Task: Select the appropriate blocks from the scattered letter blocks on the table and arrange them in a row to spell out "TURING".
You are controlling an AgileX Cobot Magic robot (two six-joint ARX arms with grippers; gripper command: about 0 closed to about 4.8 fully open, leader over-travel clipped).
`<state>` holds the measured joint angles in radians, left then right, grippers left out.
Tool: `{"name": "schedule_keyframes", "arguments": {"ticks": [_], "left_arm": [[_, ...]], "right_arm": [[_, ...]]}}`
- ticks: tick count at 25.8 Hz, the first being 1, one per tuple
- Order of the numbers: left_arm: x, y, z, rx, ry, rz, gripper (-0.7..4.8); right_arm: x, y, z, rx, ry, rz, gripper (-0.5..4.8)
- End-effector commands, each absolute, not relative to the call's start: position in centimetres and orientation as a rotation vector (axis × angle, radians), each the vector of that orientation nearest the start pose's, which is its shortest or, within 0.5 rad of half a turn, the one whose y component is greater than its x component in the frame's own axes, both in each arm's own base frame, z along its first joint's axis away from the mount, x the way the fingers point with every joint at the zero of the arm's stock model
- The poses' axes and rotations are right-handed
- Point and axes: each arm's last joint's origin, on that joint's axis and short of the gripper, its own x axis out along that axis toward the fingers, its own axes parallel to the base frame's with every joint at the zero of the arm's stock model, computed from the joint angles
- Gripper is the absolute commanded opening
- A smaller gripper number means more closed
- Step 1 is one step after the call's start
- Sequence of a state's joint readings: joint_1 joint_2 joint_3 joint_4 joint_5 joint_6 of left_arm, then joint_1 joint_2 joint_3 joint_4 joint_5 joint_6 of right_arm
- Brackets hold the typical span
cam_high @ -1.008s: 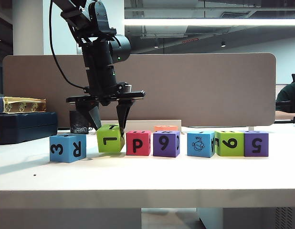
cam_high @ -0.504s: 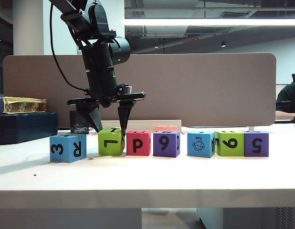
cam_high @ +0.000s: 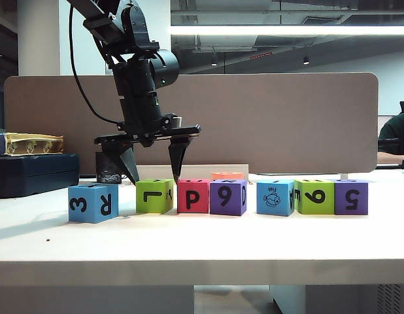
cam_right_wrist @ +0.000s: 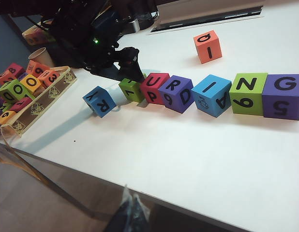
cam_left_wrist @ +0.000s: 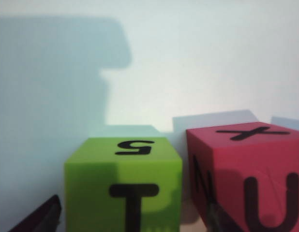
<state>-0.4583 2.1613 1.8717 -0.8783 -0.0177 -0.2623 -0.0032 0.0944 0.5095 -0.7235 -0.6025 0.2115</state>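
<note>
Six letter blocks form a row on the white table [cam_right_wrist: 198,154]: lime green T [cam_right_wrist: 131,90], magenta U [cam_right_wrist: 154,87], purple R [cam_right_wrist: 176,93], blue I [cam_right_wrist: 211,95], green N [cam_right_wrist: 248,93] and purple G [cam_right_wrist: 283,95]. My left gripper [cam_high: 154,175] hangs open just above the green T block [cam_high: 154,196], one finger to each side and clear of it. The left wrist view shows the same T block [cam_left_wrist: 123,183] flat beside the magenta block [cam_left_wrist: 251,179], with dark fingertips [cam_left_wrist: 38,217] at its sides. My right gripper [cam_right_wrist: 132,212] is shut and empty, well above the table's height.
A blue block [cam_high: 93,203] stands alone at the left end of the row. An orange block [cam_right_wrist: 207,46] lies behind the middle of the row. A tray [cam_right_wrist: 38,92] of spare blocks and a paper cup [cam_right_wrist: 41,55] sit at the far left. A grey-brown divider panel [cam_high: 287,124] closes the back.
The green T block was tilted in the left gripper's grasp; it now rests flat beside the magenta block. The left jaws have opened and let it go.
</note>
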Motion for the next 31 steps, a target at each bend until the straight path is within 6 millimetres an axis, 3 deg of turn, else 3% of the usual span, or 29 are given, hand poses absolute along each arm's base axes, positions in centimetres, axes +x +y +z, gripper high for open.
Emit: {"name": "schedule_keyframes", "arguments": {"ticks": [1,5,7,10,12,20,31], "left_arm": [[41.0,-20.2,23.2,0.043,1.164,-0.244,3.75],[41.1,-20.2,25.2,0.080,1.137,-0.257,3.72],[41.3,-19.7,27.4,0.162,1.088,-0.176,3.66],[41.7,-18.5,27.8,0.197,1.066,-0.087,2.64],[41.9,-17.9,27.3,0.195,1.084,-0.074,2.00],[42.2,-16.7,24.8,0.222,1.153,-0.066,0.46],[43.0,-17.5,21.2,0.175,1.260,-0.175,0.46]], "right_arm": [[4.4,1.6,25.7,0.291,0.347,0.566,-0.01],[4.4,1.6,25.7,0.291,0.346,0.567,-0.01],[4.4,1.6,25.7,0.291,0.346,0.567,-0.01],[4.4,1.6,25.7,0.291,0.345,0.566,-0.01],[4.4,1.6,25.7,0.290,0.342,0.567,-0.01],[4.4,1.6,25.7,0.289,0.339,0.567,-0.01],[4.5,1.6,25.8,0.288,0.338,0.567,-0.01]]}}
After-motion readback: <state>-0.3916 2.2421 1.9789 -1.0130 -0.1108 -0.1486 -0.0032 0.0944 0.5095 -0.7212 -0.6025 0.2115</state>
